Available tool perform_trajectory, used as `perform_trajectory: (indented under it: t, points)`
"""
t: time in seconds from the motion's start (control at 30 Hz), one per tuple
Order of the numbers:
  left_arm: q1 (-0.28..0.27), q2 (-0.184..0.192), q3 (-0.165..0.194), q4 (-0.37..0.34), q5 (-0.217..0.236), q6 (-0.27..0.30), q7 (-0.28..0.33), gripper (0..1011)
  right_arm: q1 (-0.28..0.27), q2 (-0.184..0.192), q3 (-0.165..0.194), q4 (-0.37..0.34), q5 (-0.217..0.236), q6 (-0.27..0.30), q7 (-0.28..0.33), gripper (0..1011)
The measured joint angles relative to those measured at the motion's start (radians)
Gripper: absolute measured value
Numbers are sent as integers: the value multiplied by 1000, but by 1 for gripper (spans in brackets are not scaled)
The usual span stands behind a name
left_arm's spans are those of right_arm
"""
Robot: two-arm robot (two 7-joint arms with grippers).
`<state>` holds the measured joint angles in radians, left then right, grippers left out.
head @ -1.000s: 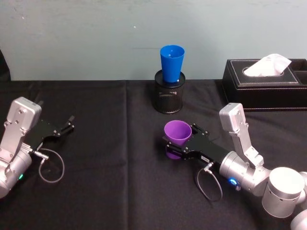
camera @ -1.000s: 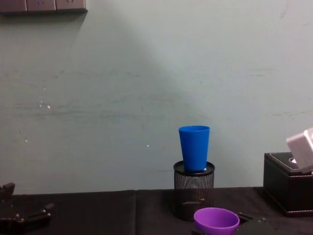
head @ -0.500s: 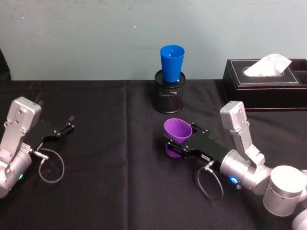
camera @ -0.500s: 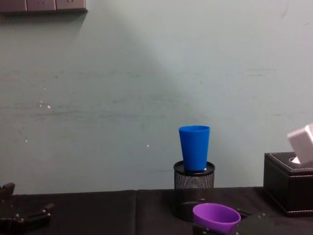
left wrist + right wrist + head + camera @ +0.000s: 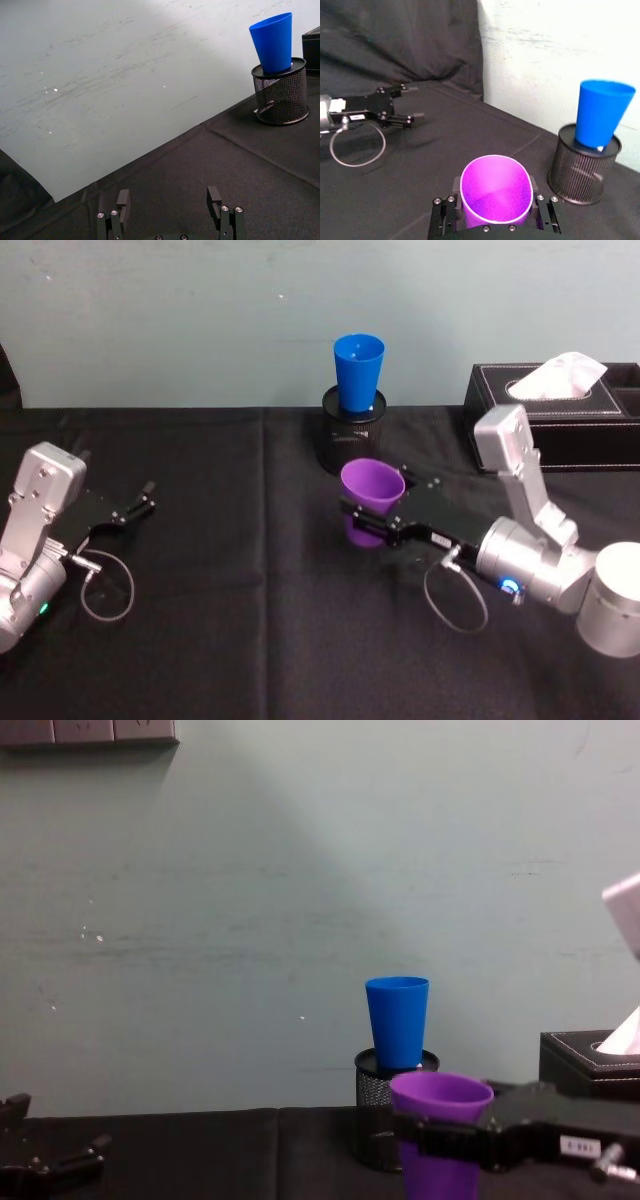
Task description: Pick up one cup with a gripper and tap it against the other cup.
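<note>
Black cloth table (image 5: 250,640), pale wall behind. Right gripper (image 5: 375,508) pinches purple plastic tapered cup (image 5: 372,483) upright, just before black mesh pen holder (image 5: 335,435) carrying bright blue plastic cup (image 5: 359,368). Left gripper (image 5: 140,506) spread, idle at left. Advice: raise purple cup higher, tap blue cup lightly, avoid toppling.

The tabletop (image 5: 230,620) is covered by a black cloth with a crease running down it, left of centre in the head view. A black mesh pen holder (image 5: 335,435) stands on it at upper centre, near the wall, and carries the blue cup (image 5: 359,370). A black tissue box (image 5: 590,430) sits at upper right, well apart from the holder.
</note>
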<state>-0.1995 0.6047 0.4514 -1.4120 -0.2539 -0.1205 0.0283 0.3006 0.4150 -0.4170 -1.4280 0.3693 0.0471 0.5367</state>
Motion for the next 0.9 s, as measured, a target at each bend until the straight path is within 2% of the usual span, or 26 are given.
perform_trajectory:
  t: [0.2, 0.37, 0.9]
  points:
    - [0, 0, 0, 0, 0, 0, 0, 1000, 19, 37, -8, -65, 8, 47, 5, 724]
    - [0, 0, 0, 0, 0, 0, 0, 1000, 37, 62, -7, -115, 31, 78, 4, 724]
    - [0, 0, 0, 0, 0, 0, 0, 1000, 82, 83, -17, -143, 75, 115, -18, 724]
